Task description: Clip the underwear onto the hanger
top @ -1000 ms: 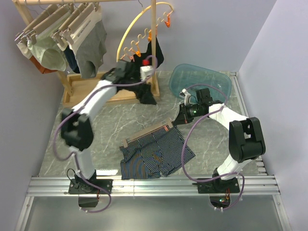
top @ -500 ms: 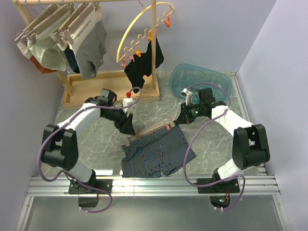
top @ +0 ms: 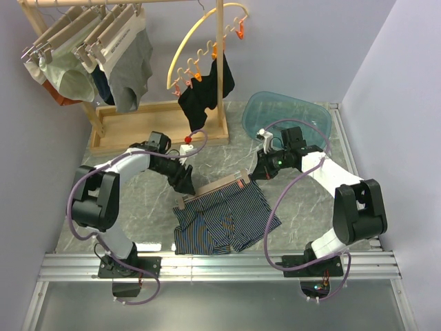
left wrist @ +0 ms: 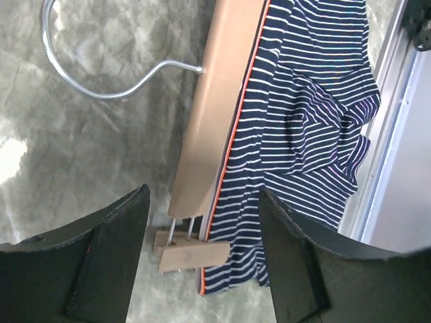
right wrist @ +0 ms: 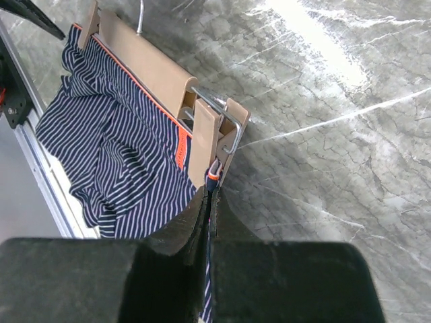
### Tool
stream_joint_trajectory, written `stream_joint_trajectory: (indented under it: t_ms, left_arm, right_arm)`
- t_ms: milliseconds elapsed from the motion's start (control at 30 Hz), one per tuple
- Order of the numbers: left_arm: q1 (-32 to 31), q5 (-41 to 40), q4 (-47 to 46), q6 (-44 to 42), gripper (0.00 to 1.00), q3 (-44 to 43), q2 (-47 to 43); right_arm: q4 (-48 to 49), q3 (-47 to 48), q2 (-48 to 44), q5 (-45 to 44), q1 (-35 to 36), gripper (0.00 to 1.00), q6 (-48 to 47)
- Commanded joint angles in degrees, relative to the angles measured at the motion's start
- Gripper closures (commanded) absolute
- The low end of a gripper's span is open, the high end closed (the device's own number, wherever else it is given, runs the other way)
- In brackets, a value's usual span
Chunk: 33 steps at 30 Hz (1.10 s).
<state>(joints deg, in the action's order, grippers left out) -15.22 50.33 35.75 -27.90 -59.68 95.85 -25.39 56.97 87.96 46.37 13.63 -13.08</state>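
**Right claw pinched underwear by hanger clip**

The right claw was closed on the underwear's edge, just beside 1 clip at the hanger's end. The left claw hung open above the hanger's other end, touching nothing. The underwear lay spread on the desk, its waistband along the hanger's bar.

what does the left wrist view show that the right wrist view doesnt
Left wrist only: the wire hook's curve and both fingers of the open left tool. Right wrist only: the right-end clip and the right tool shut on the underwear edge. Both: the hanger, the underwear, the marble table.
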Motion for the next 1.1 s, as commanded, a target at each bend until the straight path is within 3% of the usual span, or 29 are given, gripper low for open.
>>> stream_joint_trajectory:
  t_ms: [0,267,367,600,700,733,833,867,967,1067]
  left_arm:
    - [0.28,4.95,-2.17,-5.05,0.31,0.00,2.48]
    - [0.90,10.40,2.11,-7.68,0.39,-2.72,10.83]
    - [1.77,11.90,3.54,-9.19,0.48,-4.30,12.33]
    - [2.13,13.83,4.94,-10.16,0.86,-4.48,11.38]
    - [2.13,13.75,5.82,-9.37,0.99,-6.32,10.32]
    - [2.13,13.49,6.17,-9.10,0.99,-6.59,9.97]
    - [2.13,12.70,8.27,-9.28,1.00,-8.17,8.74]
    - [2.13,12.34,8.72,-9.28,1.00,-8.69,8.13]
    - [2.04,10.59,8.64,-8.49,1.00,-8.35,5.85]
    - [1.86,9.62,9.25,-7.26,1.00,-7.56,3.82]
  right_arm:
    - [0.25,-0.19,-2.62,-0.23,0.35,1.00,-0.89]
    - [-0.10,-0.28,-3.32,-1.19,0.43,1.00,-1.42]
    - [0.34,-0.54,-3.24,-1.19,0.35,1.00,-1.16]
    - [1.30,-1.16,-3.67,-1.54,0.43,1.00,-1.24]
    - [1.39,-1.42,-4.38,-1.98,0.61,1.00,-1.68]
    - [1.39,-1.51,-4.73,-2.33,0.70,1.00,-1.77]
    - [-0.45,-0.90,-5.34,-4.87,0.79,0.86,-3.35]
    - [-0.80,-0.55,-5.78,-6.02,0.79,0.71,-4.05]
    - [-0.19,-1.59,-9.90,-10.76,0.70,0.50,-7.56]
    - [0.69,-2.74,-14.91,-12.88,0.70,0.41,-12.75]
